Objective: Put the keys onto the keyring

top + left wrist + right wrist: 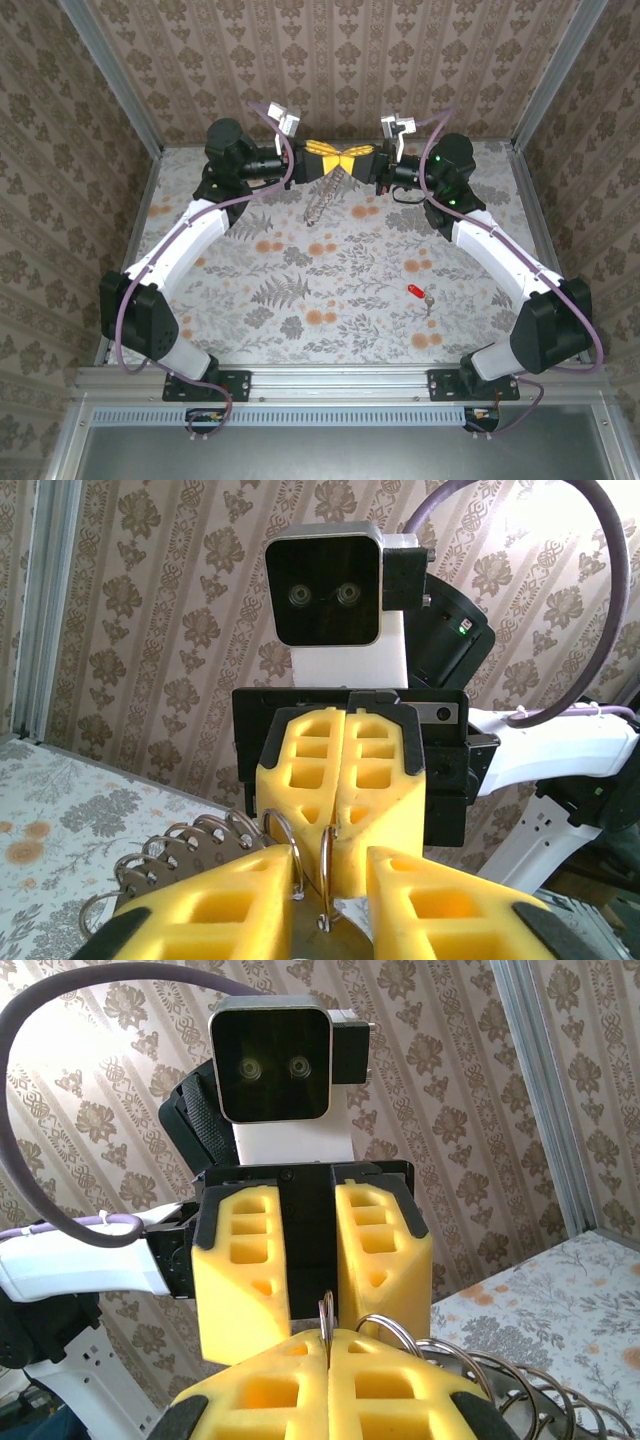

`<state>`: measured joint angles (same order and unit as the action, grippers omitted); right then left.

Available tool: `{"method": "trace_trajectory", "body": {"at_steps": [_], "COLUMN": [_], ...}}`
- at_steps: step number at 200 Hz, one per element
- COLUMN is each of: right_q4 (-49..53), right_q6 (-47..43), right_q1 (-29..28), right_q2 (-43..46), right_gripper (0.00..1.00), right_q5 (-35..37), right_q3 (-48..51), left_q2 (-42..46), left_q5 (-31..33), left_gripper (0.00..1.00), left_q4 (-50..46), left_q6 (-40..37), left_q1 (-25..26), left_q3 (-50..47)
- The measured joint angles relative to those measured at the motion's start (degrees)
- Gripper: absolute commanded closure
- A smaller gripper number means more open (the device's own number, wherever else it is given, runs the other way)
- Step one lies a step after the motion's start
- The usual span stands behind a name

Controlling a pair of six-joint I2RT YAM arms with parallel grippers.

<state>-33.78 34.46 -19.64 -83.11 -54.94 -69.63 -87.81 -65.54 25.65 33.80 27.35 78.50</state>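
- The right gripper point(328, 1345) has its jaws pressed together on one wire loop of the keyring point(322, 200), which stands edge-on out of the pinch
- The left gripper point(312, 1290) faces it nose to nose with its jaws apart; a loop hangs in that gap, and I cannot tell whether either pad touches it
- The keyring is held in the air over the far middle of the table point(300, 270), near the far edge, with the rest of it hanging slack down and to the left below the grippers
- It reads as a flat grey-brown band with thin silvery wire rings threaded through holes along its edge: light, and limp along its length, though each ring is stiff; it will probably swing and twist when moved
- The wire is smooth and narrow, so it could slip or rotate in the foam pads; a hold across the flat of one ring, close to where the key must enter, looks best
- The key point(414, 291) lies flat on the table toward the right edge, nearer the near edge and well apart from both grippers
- It looks tiny, light and rigid, and likely to skid if nudged; the red head is the broader part to grip, leaving the dark metal end free
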Motion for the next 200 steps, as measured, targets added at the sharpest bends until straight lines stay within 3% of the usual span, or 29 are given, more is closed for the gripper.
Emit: {"method": "trace_trajectory", "body": {"at_steps": [24,97,130,147,165,200], "right_q4": [0.00,0.00,0.00,0.24,1.03,4.33], "right_q6": [0.00,-0.02,-0.17,-0.15,-0.07,0.48], "right_q1": [0.02,0.39,0.44,0.46,0.81,4.76], "right_q2": [0.17,0.35,0.35,0.35,0.72,4.46], "right_gripper": [1.00,1.00,1.00,0.71,0.53,0.44], "right_q5": [0.02,0.00,0.02,0.09,0.33,4.11], "right_q3": [0.11,0.48,0.48,0.48,0.48,2.99], "left_q2": [0.00,0.00,0.00,0.00,0.00,0.28], "left_q5": [0.26,1.29,1.38,1.49,2.47,3.43], "left_gripper": [0.79,1.00,1.00,1.00,1.00,1.00], "left_q4": [0.07,0.13,0.15,0.13,-0.07,-1.40], "left_q6": [0.00,-0.17,-0.22,-0.33,-1.05,-5.22], "left_q1": [0.00,-0.07,-0.07,-0.07,-0.17,0.07], "left_q3": [0.00,-0.09,-0.11,-0.11,-0.68,-1.97]}}
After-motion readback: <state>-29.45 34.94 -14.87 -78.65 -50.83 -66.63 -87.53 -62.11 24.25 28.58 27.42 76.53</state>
